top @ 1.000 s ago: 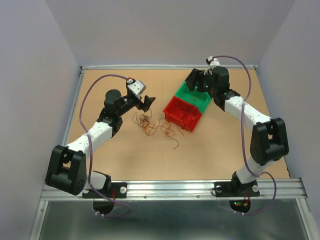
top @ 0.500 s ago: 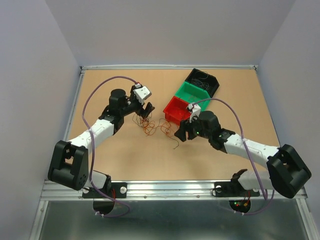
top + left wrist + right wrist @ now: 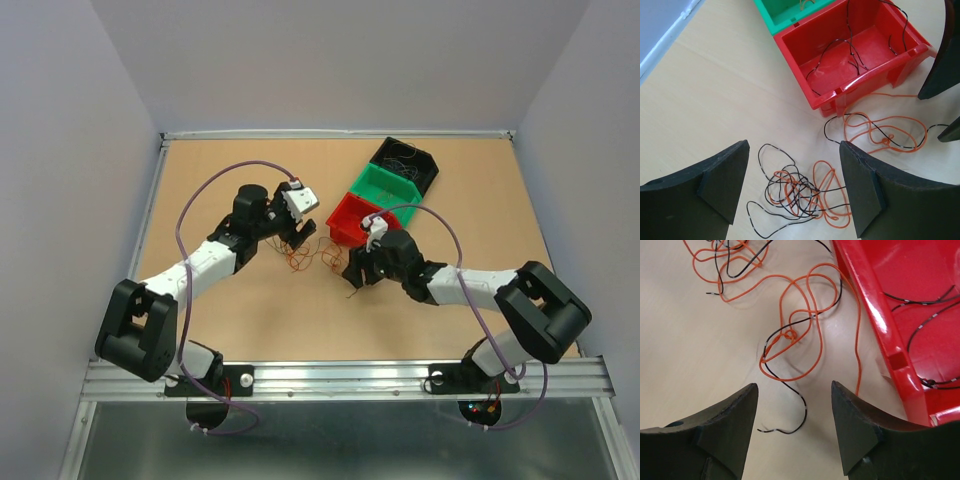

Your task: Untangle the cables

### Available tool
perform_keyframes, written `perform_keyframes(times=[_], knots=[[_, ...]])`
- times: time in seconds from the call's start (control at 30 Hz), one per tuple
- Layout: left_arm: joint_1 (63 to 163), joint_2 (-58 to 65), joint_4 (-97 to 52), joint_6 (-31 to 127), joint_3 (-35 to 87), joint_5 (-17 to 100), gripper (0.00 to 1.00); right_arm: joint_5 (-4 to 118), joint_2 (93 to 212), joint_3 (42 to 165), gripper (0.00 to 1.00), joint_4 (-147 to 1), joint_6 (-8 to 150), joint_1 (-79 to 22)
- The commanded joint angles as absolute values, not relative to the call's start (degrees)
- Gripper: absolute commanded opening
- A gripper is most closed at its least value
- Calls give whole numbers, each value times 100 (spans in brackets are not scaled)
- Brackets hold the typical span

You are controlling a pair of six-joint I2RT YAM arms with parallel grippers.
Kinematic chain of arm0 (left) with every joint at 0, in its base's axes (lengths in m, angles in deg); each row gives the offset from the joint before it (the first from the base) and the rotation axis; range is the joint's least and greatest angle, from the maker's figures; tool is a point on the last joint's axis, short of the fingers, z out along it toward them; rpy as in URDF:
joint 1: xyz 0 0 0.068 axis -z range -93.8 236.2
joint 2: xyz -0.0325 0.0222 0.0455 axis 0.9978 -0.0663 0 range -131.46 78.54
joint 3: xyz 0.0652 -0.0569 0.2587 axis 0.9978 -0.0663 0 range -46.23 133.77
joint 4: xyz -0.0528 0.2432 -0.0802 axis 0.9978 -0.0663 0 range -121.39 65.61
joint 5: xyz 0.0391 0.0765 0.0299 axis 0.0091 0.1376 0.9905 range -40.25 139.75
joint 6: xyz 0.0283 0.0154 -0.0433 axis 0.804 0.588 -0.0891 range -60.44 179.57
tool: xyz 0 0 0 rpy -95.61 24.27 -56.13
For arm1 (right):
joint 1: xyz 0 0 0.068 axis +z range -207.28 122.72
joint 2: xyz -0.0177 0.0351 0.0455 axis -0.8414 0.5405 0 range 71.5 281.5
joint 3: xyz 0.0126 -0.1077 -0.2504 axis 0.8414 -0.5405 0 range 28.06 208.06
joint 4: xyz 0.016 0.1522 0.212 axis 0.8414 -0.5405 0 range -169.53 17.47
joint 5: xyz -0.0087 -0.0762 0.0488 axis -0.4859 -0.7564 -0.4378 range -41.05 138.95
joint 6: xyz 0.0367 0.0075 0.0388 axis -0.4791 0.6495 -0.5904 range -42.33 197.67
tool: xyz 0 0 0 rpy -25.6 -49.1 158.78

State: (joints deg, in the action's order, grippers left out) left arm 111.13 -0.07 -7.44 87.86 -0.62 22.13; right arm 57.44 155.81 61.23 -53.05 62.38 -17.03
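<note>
The cables are thin orange and black wires lying in two loose tangles (image 3: 296,252) (image 3: 336,258) on the table in front of the red bin (image 3: 342,214). My left gripper (image 3: 300,233) hovers open over the left tangle (image 3: 800,192), which lies between its fingers in the left wrist view. My right gripper (image 3: 352,272) is open low over the right tangle's knotted orange loop (image 3: 795,337). A black wire end (image 3: 792,426) lies on the table between its fingers. Neither gripper (image 3: 794,147) (image 3: 794,386) holds anything. More black wires lie inside the red bin (image 3: 880,75).
A green bin (image 3: 385,186) and a black bin (image 3: 408,160) with thin wires stand in a diagonal row behind the red bin. The red bin's wall (image 3: 875,315) is close on the right gripper's right. Raised rails edge the table.
My right arm swung from over the green bin down to the wires in front of the red bin, its jaws narrowing a little. My left gripper moved lower, over the left tangle.
</note>
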Motion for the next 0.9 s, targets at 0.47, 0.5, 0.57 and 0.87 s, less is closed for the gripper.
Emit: perform_keyframes(times=[0.47, 0.5, 0.57, 0.87], knots=[[11142, -144, -760, 8971, 88, 2382, 83, 5897, 16325, 6770, 51, -4555, 6721, -1360], [11142, -144, -760, 8971, 88, 2382, 83, 5897, 16317, 6779, 45, -4546, 6721, -1360], [11142, -153, -760, 8980, 88, 2382, 83, 5905, 16308, 6779, 26, -4546, 6721, -1352], [11151, -179, -778, 9006, 106, 2356, 83, 6660, 15922, 6568, 1, -4423, 6730, -1343]])
